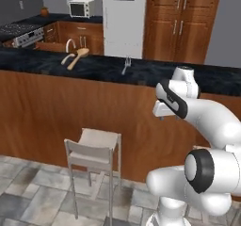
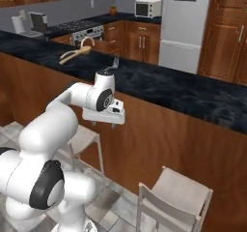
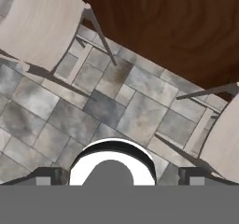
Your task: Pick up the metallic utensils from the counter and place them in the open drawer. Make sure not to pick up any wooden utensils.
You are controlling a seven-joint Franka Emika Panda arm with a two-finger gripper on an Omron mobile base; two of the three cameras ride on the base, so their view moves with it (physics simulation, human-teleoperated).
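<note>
A slim grey metal fork (image 1: 126, 65) (image 2: 115, 62), one of the metallic utensils, lies on the dark marbled counter (image 1: 197, 76) (image 2: 173, 88). Left of it lie the wooden utensils: a tan spoon (image 1: 77, 58) (image 2: 75, 53) and a shorter tan piece (image 1: 67, 59). My gripper (image 1: 165, 117) (image 2: 103, 124) (image 3: 119, 178) hangs in front of the counter's wood panelling, below the top's edge and right of the fork. It points down at the tiled floor. Its fingertips (image 3: 44, 177) stand wide apart with nothing between them: it is open. The open drawer is beyond the counter.
A pale stool (image 1: 94, 147) (image 2: 82, 138) stands against the panelling left of the arm, and another (image 2: 181, 187) to its right. Both stool seats (image 3: 39, 24) show under the hand. Behind the counter are a fridge (image 1: 124, 20), cabinets and a stove (image 1: 21, 34).
</note>
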